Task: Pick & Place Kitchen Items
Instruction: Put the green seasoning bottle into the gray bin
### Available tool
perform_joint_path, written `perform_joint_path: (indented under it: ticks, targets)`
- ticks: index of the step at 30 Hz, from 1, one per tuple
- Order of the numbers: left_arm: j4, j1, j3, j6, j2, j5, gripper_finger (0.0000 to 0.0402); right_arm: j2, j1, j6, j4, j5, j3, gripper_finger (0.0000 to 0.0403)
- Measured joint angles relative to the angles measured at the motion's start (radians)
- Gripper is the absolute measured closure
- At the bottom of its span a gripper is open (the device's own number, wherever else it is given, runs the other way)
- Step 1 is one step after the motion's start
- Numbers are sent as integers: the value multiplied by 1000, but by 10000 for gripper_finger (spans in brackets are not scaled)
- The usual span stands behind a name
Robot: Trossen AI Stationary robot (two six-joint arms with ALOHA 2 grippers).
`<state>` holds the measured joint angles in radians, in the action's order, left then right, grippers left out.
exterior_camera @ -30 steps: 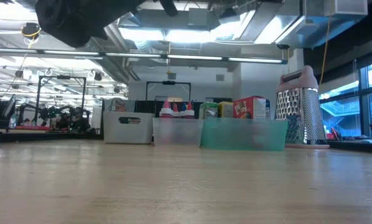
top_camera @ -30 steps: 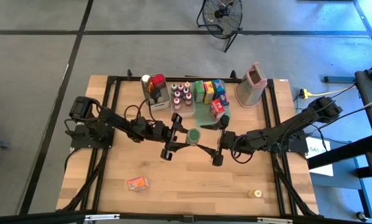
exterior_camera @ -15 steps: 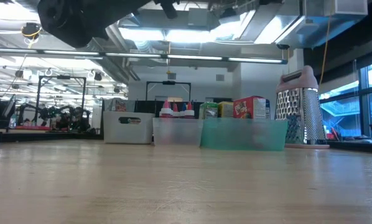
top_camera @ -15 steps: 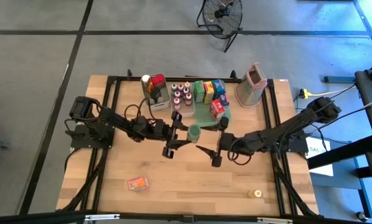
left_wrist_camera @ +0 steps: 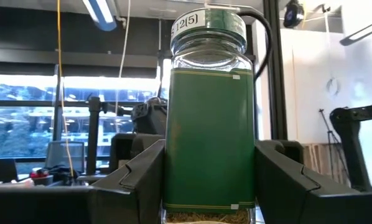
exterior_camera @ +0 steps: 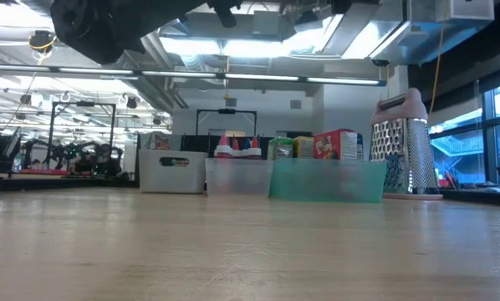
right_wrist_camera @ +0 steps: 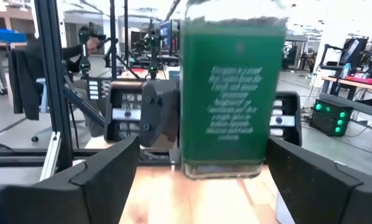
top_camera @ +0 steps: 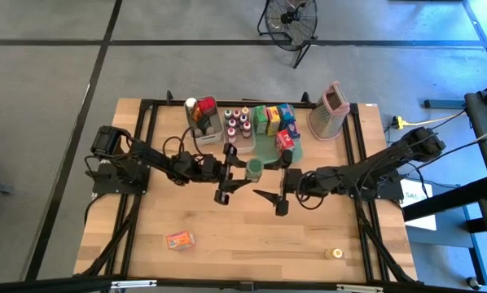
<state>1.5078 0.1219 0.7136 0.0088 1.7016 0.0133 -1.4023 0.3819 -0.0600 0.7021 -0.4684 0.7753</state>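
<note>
Sorting is being left mostly done: most groceries (top_camera: 260, 120) are sitting at the counter's (top_camera: 227, 236) far edge, while a green-capped jar (top_camera: 254, 169) is being clamped by the left claw (top_camera: 230, 172) mid-counter, the right claw (top_camera: 282, 181) is gaping open alongside, and an orange packet (top_camera: 179, 240) and a small yellow item (top_camera: 335, 253) are lying unplaced near the near edge.

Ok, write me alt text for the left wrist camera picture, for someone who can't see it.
A tall clear glass jar with a green label and green cap stands upright, clamped between the left gripper's two dark fingers. Its white cap sticker reads "12(5)". Behind it is a dim workshop with bright windows and a ceiling light.
</note>
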Motion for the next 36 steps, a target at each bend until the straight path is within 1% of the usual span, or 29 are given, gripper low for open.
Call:
perform_joint_path:
  ticks: [4, 13, 16, 20, 29, 34, 36]
  targets:
    - [0, 0, 0, 3, 0, 16, 207, -14, -3, -4, 6, 1, 3, 54]
    - [-3, 0, 0, 5, 0, 16, 207, -44, -6, -45, -18, 1, 46, 55]
    - [-2, 1, 0, 5, 0, 15, 207, -60, -14, -43, -18, 22, 58, 59]
    - [1, 1, 0, 6, -3, 10, 207, -86, -22, -37, -22, 39, 79, 86]
    - [-3, 2, 0, 5, -2, -18, 207, -94, -22, -34, -26, 42, 84, 176]
    - [-7, 2, 0, 6, -2, -22, 207, -94, -21, -33, -25, 45, 84, 203]
    - [-8, 2, 0, 5, -3, -22, 207, -94, -19, -28, -26, 45, 84, 206]
